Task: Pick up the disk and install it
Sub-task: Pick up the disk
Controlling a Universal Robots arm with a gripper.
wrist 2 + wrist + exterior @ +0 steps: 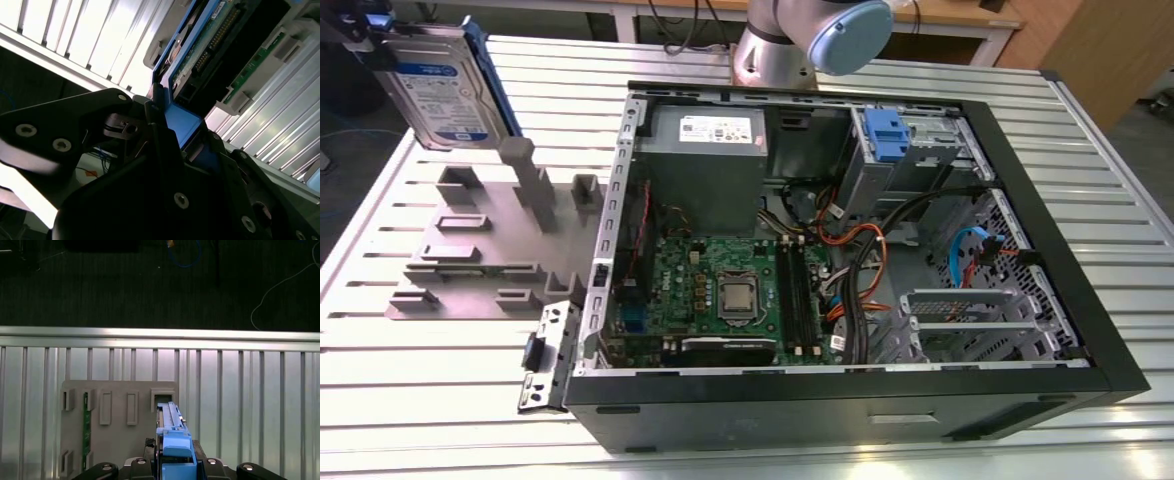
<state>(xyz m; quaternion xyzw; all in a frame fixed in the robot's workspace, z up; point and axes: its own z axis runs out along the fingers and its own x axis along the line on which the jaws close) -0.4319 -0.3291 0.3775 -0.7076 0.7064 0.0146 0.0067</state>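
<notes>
Over the slatted bench [427, 380], exterior view's upper left, jaws grip the disk [447, 90], long axis near vertical, label showing.

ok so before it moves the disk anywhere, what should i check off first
1. Grip: the end effector is shut on the blue rail of the disk: ok.
2. Disk clear of the grey fixture: cannot tell. In the first wrist view its far end lines up with a slot.
3. The computer case is open on top: ok.
4. Free place in the drive cage: cannot tell. A blue clip stands there.
5. Path by the cage free of the cables: not ok, they lie loose across the case.
</notes>
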